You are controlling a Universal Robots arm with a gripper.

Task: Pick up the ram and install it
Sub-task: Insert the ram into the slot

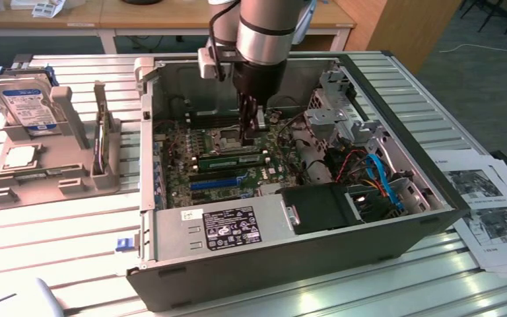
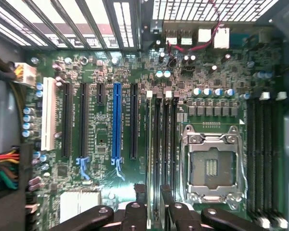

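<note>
**A:** What sat on the slatted metal table (image 1: pixel 60 257)?

**B:** An open grey computer case (image 1: pixel 263 271), its motherboard (image 2: pixel 98 139) exposed, with a long blue slot (image 2: pixel 116 120) among black ones.

**A:** And around it?

**B:** At the exterior view's left, a hard drive (image 1: pixel 26 105) stood in a grey stand (image 1: pixel 55 175). Printed papers (image 1: pixel 491 218) lay at its right.

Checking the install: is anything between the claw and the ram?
Nothing visible stands between them. The claw is right above the ram, which lies along the memory slots beside the processor socket.
</note>
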